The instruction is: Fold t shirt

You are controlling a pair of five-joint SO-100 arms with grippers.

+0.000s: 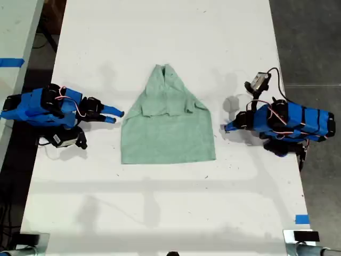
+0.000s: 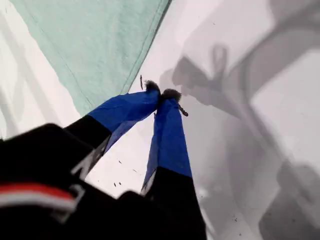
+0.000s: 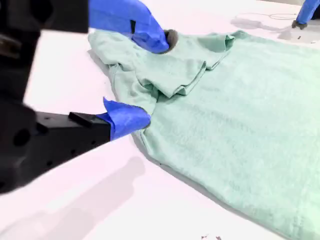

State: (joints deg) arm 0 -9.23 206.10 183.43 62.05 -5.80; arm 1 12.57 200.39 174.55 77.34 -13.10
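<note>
My first gripper (image 2: 161, 95) has its two blue-taped fingers pressed together at the tips, and there is nothing between them. It sits just beside one straight edge of the t shirt (image 2: 95, 45), over bare table. In the exterior view this gripper (image 1: 228, 127) is on the right, pointing toward the shirt's side edge. Its blue arm stretches low and roughly level across the table from that view's right.

My second gripper (image 3: 152, 80) is spread wide and holds nothing. One blue fingertip is at the edge of the t shirt (image 3: 240, 110), and the other hovers over the folded cloth near the sleeve. I cannot tell whether either tip touches the fabric. In the exterior view this gripper (image 1: 116, 116) is on the left, aimed at the shirt's other side. Its arm also lies low, reaching in from that view's left.

The t shirt (image 1: 168, 133) lies flat on the white table (image 1: 160, 213), midway between the two grippers. Its long axis runs from the top to the bottom of the exterior view. The collar end points to the top, and the straight hem faces the bottom. Both sleeves are folded in over the chest, so the upper half narrows to a peak while the lower half stays wide and square.

By count, there is one shirt, two arms and two grippers.
</note>
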